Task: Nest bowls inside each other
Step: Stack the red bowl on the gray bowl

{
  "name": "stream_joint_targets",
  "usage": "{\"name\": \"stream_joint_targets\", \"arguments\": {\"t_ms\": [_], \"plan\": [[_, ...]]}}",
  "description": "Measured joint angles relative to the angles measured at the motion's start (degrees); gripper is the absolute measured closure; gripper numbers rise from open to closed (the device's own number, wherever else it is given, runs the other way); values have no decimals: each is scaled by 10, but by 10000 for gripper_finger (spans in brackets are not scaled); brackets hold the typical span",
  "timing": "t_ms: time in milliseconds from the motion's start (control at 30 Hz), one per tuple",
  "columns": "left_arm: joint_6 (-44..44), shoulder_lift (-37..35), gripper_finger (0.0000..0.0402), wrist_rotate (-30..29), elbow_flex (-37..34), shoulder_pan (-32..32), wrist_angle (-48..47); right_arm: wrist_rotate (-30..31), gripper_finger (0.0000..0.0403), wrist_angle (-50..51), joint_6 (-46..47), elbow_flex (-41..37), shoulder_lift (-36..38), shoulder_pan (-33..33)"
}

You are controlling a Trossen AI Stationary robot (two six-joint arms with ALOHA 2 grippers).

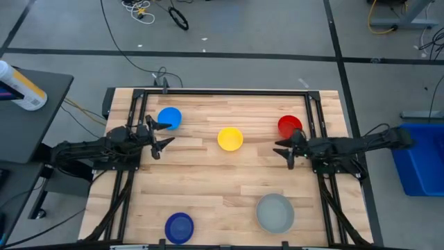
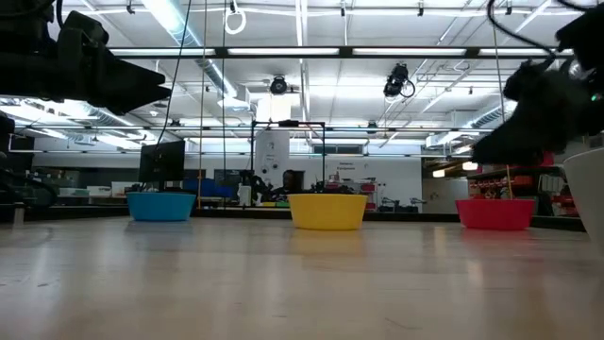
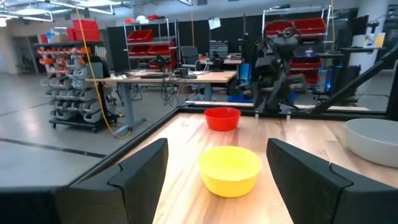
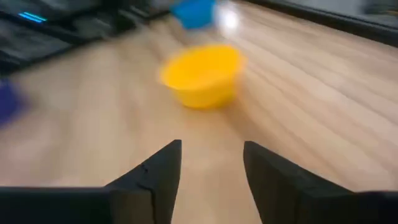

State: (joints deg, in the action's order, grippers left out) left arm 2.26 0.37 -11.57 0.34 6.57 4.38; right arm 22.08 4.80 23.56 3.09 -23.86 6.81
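Five bowls stand rim up on the wooden table. The light blue bowl (image 1: 169,117) is far left, the yellow bowl (image 1: 230,139) in the middle, the red bowl (image 1: 289,126) far right, the dark blue bowl (image 1: 180,226) near left, and the larger grey bowl (image 1: 275,212) near right. My left gripper (image 1: 165,137) is open just nearside of the light blue bowl and points level toward the yellow bowl (image 3: 229,170). My right gripper (image 1: 283,153) is open beside the red bowl, tilted down toward the yellow bowl (image 4: 202,75). Both hold nothing.
A black frame (image 1: 229,91) runs along the table's far edge and down both sides, by the arm bases. Bare wood lies between the bowls. Beyond the table are cables on the floor, a blue bin (image 1: 422,158) at right and a dark side table (image 1: 28,111) at left.
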Motion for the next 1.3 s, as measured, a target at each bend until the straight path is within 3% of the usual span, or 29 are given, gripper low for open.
{"name": "stream_joint_targets", "arguments": {"t_ms": [200,367,600,733,900,1067,1300], "plan": [[2,0,122,1,0,0,1,19,178,-2,29,0,-100,-77],[2,0,123,2,0,0,2,8,165,-3,45,7,-128,-141],[3,0,123,2,0,0,2,-33,170,156,15,140,-147,-224],[2,0,123,2,0,0,0,-101,171,241,5,214,-169,-277],[2,0,123,9,0,0,-5,-185,171,291,1,250,-212,-331],[2,0,123,13,0,0,-5,-222,174,297,-9,252,-267,-358],[2,0,123,13,0,0,-6,-191,181,283,-30,252,-327,-362]]}}
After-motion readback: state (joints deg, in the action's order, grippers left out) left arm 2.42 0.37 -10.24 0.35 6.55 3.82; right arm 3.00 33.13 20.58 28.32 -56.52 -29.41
